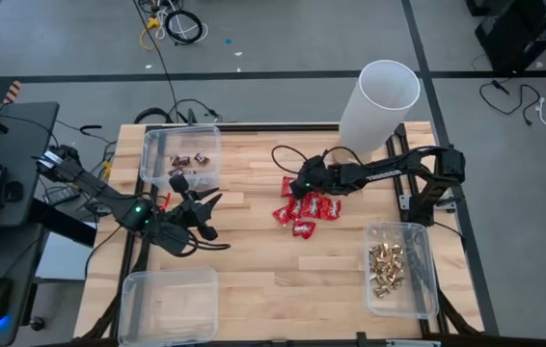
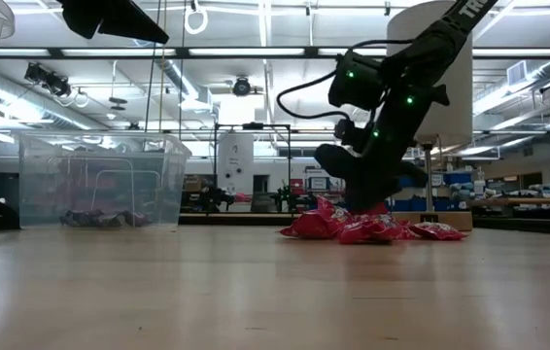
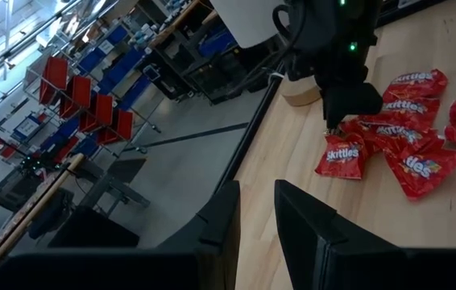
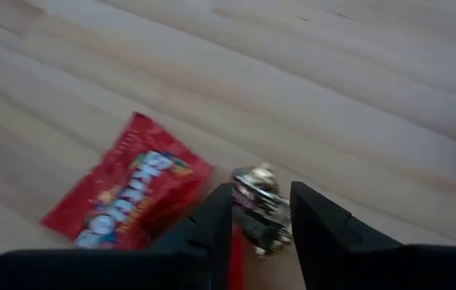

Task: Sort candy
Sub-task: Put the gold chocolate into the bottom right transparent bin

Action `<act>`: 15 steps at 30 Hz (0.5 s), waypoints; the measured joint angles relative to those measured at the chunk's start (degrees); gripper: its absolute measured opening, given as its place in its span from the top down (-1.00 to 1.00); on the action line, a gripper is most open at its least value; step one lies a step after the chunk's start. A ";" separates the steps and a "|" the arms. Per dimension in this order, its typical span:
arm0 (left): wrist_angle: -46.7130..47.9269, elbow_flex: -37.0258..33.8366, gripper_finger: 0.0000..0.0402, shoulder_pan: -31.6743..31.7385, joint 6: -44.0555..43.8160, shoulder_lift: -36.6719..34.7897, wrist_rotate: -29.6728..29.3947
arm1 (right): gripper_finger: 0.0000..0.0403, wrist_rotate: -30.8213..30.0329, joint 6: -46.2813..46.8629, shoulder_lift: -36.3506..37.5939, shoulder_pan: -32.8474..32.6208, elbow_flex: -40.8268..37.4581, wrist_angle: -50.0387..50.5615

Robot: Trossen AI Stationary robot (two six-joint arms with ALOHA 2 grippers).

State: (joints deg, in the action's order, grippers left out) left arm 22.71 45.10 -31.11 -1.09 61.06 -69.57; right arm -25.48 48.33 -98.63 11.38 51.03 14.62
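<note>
Several shiny red packets [image 1: 307, 210] lie in a heap on the table's middle [image 2: 353, 228] [image 3: 397, 145]. My right gripper [image 1: 302, 185] [image 2: 367, 199] reaches down at the heap's far-left edge, still open over one gold-foil piece [image 4: 259, 201] next to a red packet [image 4: 123, 201]. More gold-foil pieces [image 1: 386, 265] lie in the clear bin on the right. Dark mini bars [image 1: 191, 159] [image 2: 100, 217] lie in the far-left bin. My left gripper [image 1: 201, 198] [image 3: 256, 213] hangs open and holds nothing, left of the heap. My right gripper [image 4: 262, 217] has the gold-foil piece [image 4: 252, 187] between its two open fingers, which come at it slanting down from the table's right. Its crinkled foil fills the gap between them. Whether it is off the wood, I cannot tell.
A tall white cylinder [image 1: 379, 96] stands at the far right, close over the right arm. A third clear bin [image 1: 167, 304] sits at the near-left corner with nothing in it. Bare wood lies between the heap and the near edge.
</note>
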 joint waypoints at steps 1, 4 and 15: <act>-0.03 0.00 0.59 0.00 0.01 0.00 0.00 | 0.44 -0.20 0.22 -0.02 0.00 0.00 0.43; -0.01 0.00 0.59 0.00 0.43 0.00 -0.01 | 0.44 -0.18 1.37 -0.03 0.00 0.00 1.89; 0.01 0.00 0.59 0.00 0.43 0.00 -0.01 | 0.44 0.71 1.23 -3.03 -0.11 0.05 -0.50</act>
State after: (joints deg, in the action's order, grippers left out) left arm 22.71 45.10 -31.11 -0.67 61.06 -69.58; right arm -24.77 49.56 -101.65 11.27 51.07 14.12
